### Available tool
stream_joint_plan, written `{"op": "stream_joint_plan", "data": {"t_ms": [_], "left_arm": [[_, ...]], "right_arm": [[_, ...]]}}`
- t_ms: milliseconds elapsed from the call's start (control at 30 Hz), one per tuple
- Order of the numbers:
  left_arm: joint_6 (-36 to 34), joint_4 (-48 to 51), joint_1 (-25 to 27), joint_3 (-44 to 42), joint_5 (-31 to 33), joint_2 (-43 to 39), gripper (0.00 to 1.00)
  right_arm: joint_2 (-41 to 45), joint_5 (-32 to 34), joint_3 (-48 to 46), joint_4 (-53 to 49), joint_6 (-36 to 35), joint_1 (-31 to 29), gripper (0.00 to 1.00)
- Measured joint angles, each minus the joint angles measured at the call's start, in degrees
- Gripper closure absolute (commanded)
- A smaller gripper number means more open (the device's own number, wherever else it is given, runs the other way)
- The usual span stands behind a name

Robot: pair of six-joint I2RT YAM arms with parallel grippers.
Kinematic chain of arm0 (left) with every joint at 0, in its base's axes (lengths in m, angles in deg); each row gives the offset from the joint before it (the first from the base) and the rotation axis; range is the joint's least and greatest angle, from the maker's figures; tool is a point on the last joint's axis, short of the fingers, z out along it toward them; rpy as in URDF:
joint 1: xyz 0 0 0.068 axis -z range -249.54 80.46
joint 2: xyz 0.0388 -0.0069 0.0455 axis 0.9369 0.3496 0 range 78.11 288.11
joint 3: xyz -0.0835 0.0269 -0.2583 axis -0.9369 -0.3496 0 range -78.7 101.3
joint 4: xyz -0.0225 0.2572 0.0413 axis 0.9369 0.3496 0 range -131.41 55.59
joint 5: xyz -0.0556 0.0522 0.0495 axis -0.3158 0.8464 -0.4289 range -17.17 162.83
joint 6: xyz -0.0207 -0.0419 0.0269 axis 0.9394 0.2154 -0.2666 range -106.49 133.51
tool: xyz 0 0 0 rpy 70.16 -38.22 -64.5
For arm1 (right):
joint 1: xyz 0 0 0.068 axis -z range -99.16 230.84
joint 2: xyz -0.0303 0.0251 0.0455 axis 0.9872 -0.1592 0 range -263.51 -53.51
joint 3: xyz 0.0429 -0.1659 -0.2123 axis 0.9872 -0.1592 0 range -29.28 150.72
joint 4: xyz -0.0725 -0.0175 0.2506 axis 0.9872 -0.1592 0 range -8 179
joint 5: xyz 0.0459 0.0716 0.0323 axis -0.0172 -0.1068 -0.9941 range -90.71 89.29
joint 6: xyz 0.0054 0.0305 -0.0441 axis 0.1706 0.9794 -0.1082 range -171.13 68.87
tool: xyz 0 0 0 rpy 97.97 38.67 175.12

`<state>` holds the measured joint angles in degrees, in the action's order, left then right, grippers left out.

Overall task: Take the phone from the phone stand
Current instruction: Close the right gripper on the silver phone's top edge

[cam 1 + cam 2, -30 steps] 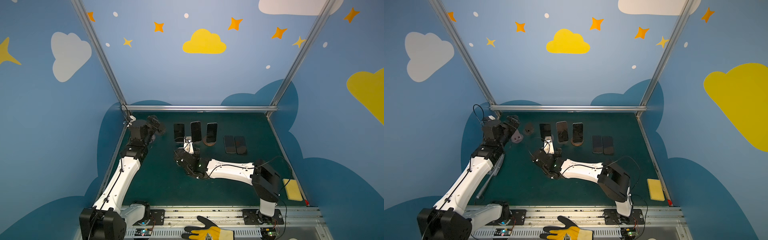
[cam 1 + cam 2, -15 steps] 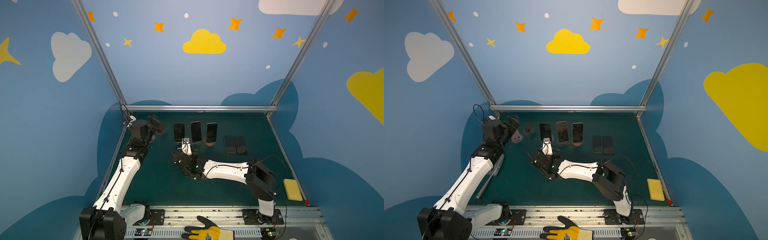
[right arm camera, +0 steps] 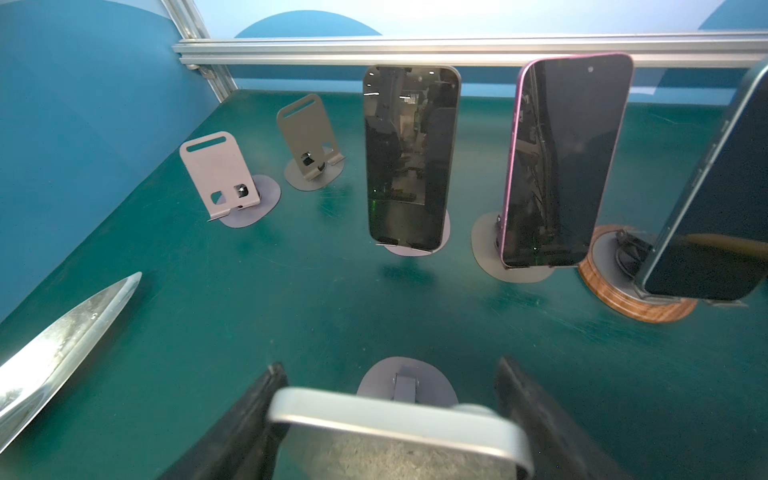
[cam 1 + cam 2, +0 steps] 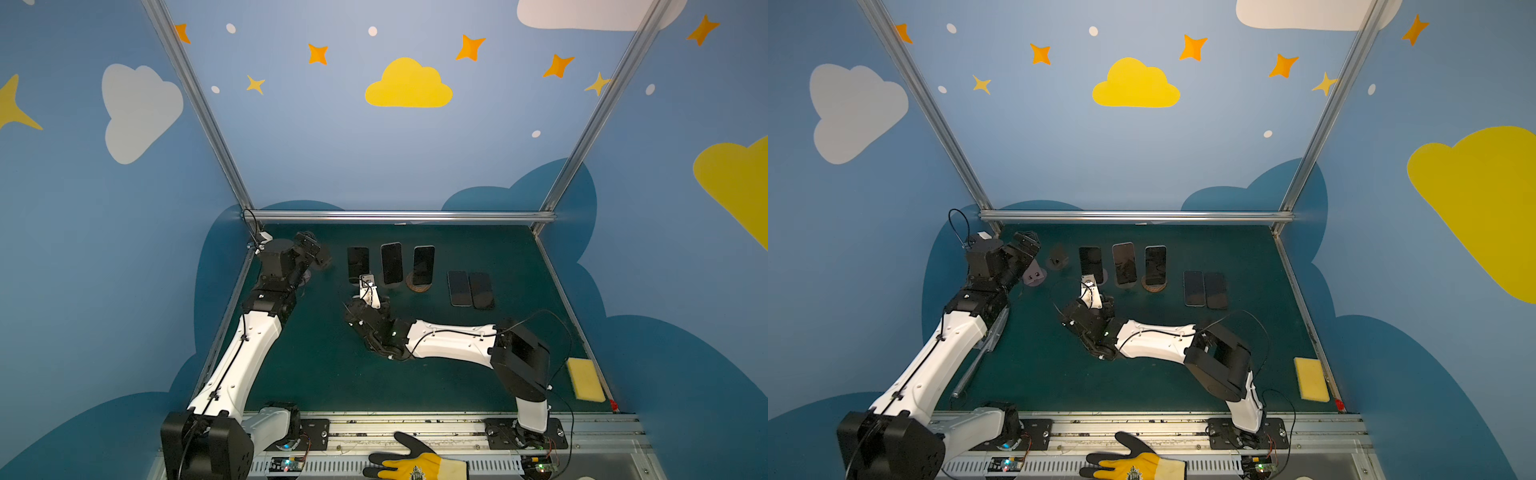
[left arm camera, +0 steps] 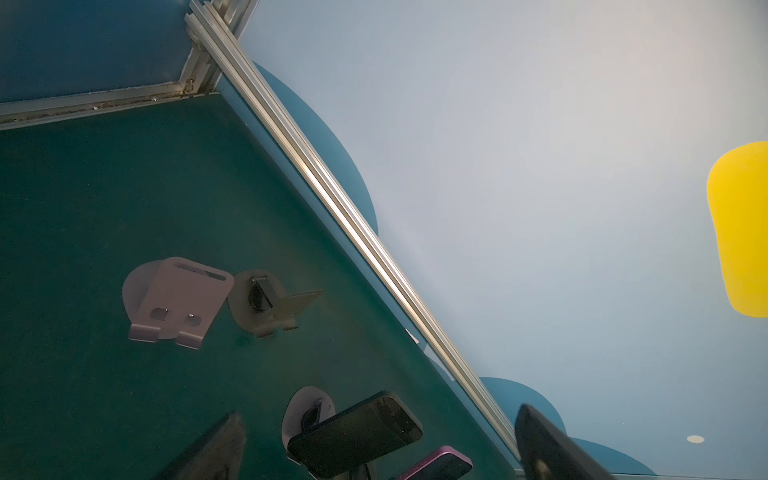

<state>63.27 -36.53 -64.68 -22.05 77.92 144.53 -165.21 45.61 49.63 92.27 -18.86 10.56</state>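
Note:
In the right wrist view a silver-edged phone (image 3: 399,419) stands upright between the two black fingers of my right gripper (image 3: 397,424). Both fingers press against its side edges, so the gripper is shut on the phone. The grey phone stand (image 3: 405,386) shows just behind the phone, with its base flat on the mat. In both top views my right gripper (image 4: 376,297) (image 4: 1106,301) sits in front of the row of phones, and the arm hides the held phone. My left gripper (image 4: 309,249) (image 5: 378,451) hovers open at the back left and holds nothing.
Three more phones stand upright on stands at the back (image 4: 358,262) (image 4: 391,263) (image 4: 424,264). Two phones lie flat to their right (image 4: 459,288). Two empty stands (image 4: 1034,276) (image 4: 1057,259) are near my left gripper. A metal blade (image 3: 62,349) lies at the left and a yellow sponge (image 4: 585,379) at the right edge.
My right gripper moved a little toward the back left and its jaws closed from wide open onto the phone. The left arm has not moved.

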Motion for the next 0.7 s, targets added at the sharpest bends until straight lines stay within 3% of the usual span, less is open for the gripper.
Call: {"op": "stream_joint_plan", "data": {"t_ms": [300, 467, 700], "left_arm": [[0.0, 0.0, 0.0, 0.0, -0.4, 0.4, 0.0], [0.0, 0.0, 0.0, 0.0, -0.6, 0.8, 0.0], [0.0, 0.0, -0.5, 0.0, -0.6, 0.9, 0.0]], "right_arm": [[0.0, -0.5, -1.2, 2.8, -1.2, 0.3, 0.25], [0.0, -1.2, -1.6, 3.0, -1.1, 0.7, 0.19], [0.0, -2.4, -2.6, 2.5, -0.5, 1.3, 0.17]]}}
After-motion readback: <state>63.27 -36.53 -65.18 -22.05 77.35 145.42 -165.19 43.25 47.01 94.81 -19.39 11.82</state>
